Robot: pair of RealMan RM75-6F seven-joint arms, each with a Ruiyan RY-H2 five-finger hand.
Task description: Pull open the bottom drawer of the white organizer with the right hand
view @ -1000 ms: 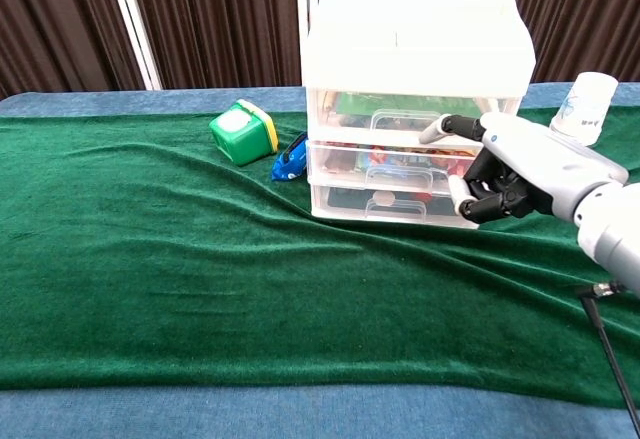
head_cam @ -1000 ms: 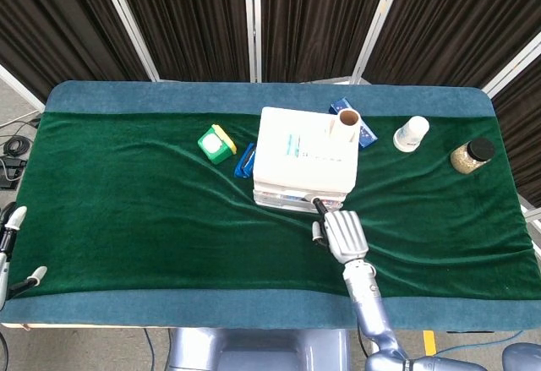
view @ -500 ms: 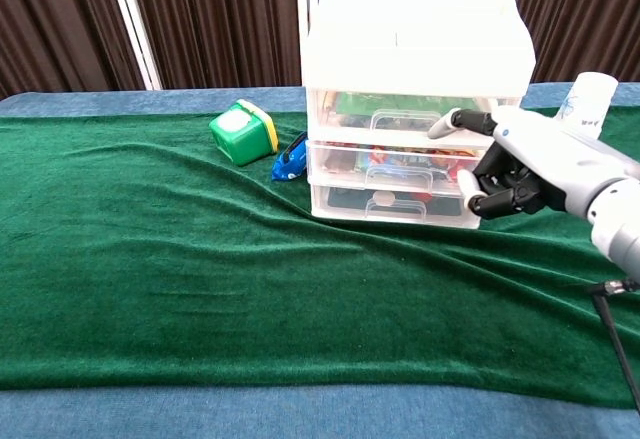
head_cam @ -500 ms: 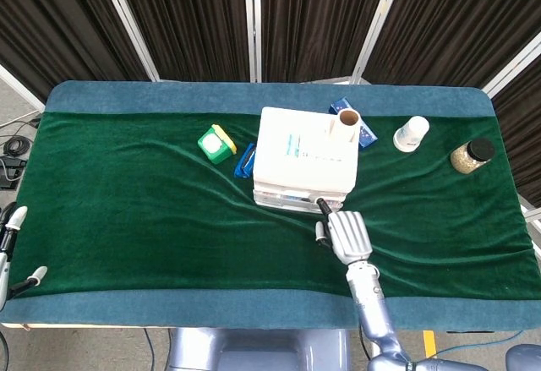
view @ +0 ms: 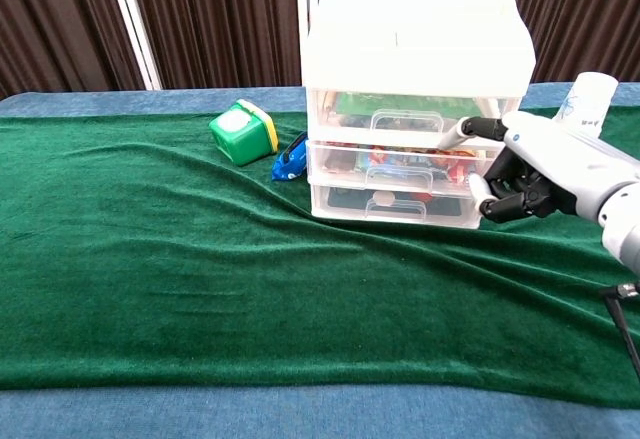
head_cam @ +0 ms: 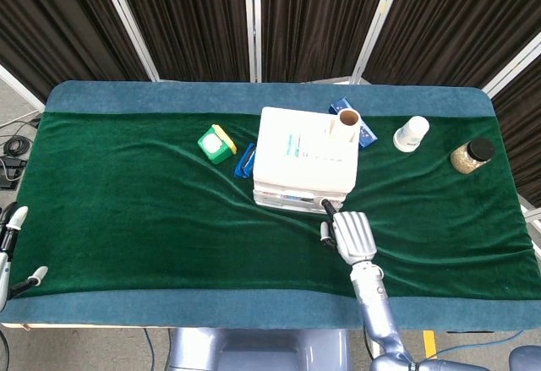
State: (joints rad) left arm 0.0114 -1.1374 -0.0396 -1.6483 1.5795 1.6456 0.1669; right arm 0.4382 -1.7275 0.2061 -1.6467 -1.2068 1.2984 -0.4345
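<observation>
The white organizer [head_cam: 306, 158] [view: 415, 39] stands at the table's middle with three clear drawers. Its bottom drawer [view: 395, 205] sits flush with the two above it. My right hand [head_cam: 350, 235] [view: 533, 173] hovers at the organizer's front right corner, level with the middle and bottom drawers. Its fingers are curled in on nothing and its thumb points at the drawer fronts; I cannot tell whether it touches them. My left hand [head_cam: 10, 240] shows only at the far left edge of the head view, fingers apart and empty.
A green box [head_cam: 216, 144] [view: 243, 131] and a blue object [head_cam: 245, 160] [view: 291, 157] lie left of the organizer. A cardboard tube [head_cam: 347, 122] stands on top of the organizer; a white bottle [head_cam: 411, 133] [view: 587, 107] and a black-lidded jar [head_cam: 472, 156] stand to the right.
My right hand has moved slightly to the right at the organizer's right corner. The drawers have not moved.
</observation>
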